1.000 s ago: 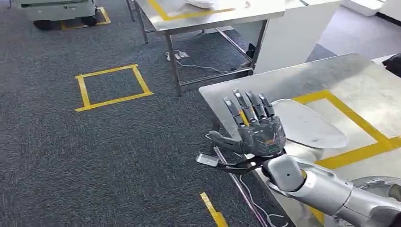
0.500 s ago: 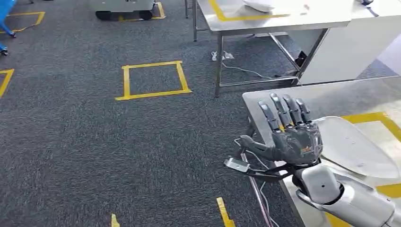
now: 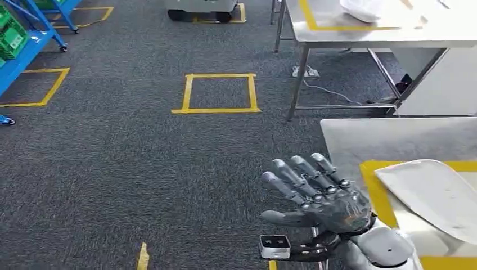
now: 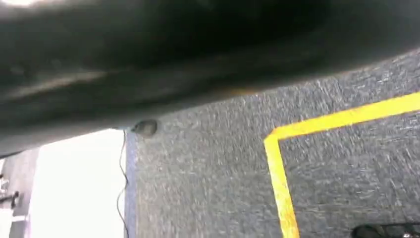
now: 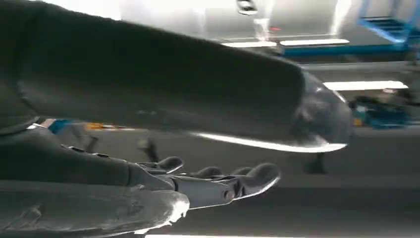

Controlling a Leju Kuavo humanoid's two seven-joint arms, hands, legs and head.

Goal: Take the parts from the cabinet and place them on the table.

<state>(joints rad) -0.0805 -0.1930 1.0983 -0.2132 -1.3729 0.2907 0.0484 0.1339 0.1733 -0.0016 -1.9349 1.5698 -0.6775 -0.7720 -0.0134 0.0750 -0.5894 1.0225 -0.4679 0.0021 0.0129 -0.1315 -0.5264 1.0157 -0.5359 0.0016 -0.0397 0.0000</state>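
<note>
Right hand point(image 3: 323, 199) hovering empty, fingers spread wide; white part point(image 3: 436, 194) lying on table point(image 3: 360, 138) just beside it.

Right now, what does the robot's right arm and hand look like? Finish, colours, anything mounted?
The right hand is dark grey with segmented fingers tipped in lighter grey, and small orange marks on its back. A rounded silver wrist joint follows. A small boxy camera module sits on a black bracket beside the wrist.
</note>
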